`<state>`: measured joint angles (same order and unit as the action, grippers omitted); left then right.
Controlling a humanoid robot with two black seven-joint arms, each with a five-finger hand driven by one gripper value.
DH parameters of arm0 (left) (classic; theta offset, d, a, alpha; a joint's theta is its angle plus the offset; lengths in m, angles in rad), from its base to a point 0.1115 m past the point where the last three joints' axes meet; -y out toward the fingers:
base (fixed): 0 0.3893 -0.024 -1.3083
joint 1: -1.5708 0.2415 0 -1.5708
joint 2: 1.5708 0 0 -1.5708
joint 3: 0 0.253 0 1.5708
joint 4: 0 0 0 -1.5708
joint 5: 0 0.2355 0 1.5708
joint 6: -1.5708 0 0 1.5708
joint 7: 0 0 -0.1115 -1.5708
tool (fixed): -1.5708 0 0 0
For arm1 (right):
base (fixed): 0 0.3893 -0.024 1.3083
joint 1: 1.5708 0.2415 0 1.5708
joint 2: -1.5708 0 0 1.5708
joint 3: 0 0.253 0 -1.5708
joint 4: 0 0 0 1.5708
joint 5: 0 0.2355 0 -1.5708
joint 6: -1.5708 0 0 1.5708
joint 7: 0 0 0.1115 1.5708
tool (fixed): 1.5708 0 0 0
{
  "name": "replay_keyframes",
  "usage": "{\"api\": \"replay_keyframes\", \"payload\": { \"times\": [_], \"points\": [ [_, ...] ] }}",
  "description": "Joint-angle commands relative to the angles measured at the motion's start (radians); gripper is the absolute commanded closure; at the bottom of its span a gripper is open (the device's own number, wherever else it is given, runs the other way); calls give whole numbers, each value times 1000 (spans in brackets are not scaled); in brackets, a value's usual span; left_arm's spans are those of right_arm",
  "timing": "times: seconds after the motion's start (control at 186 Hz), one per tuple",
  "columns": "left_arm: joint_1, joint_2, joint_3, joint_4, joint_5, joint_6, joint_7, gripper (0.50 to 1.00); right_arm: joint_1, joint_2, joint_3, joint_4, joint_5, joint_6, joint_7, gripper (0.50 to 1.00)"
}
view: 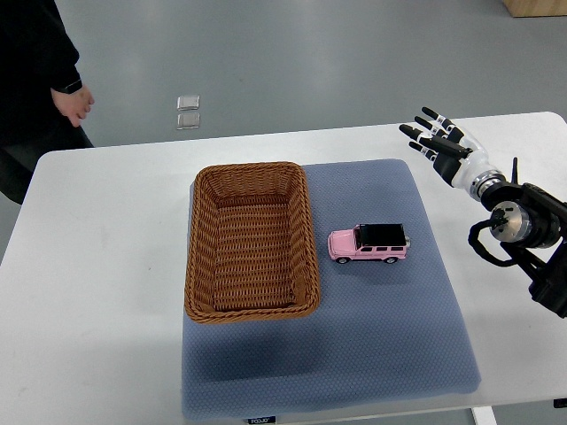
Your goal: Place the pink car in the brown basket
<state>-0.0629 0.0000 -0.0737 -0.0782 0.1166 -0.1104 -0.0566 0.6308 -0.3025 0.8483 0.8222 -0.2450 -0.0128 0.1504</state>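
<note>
Surface: white bench (97, 266) with a blue-grey mat (381, 336) laid over its middle; grey floor beyond, and a person's hand (73, 104) hangs at the far left, away from the work.
Basket: brown basket (201, 266) sits on the mat's left part, empty, long side running away from you.
Car: pink car (368, 243) stands on its wheels on the mat, just beside the basket's right wall, not touching; its long axis runs left to right.
Right hand: your right hand (436, 140) hovers over the bench's far right, fingers spread, holding nothing.
Key relation: the car lies left of and nearer you than that hand, between hand and basket, so you reach down-left first.
Left arm: not in view.
</note>
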Motion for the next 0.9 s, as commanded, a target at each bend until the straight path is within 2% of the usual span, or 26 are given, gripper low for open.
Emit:
{"api": "replay_keyframes", "payload": {
  "times": [0.0, 0.895],
  "points": [
    [0, 0, 0, 0, 0, 0, 0, 500, 1, -1, 0, 0, 0, 1, -2, 581],
    [0, 0, 0, 0, 0, 0, 0, 500, 1, -10, -9, 5, -5, 21, 1, 581]
  ]
}}
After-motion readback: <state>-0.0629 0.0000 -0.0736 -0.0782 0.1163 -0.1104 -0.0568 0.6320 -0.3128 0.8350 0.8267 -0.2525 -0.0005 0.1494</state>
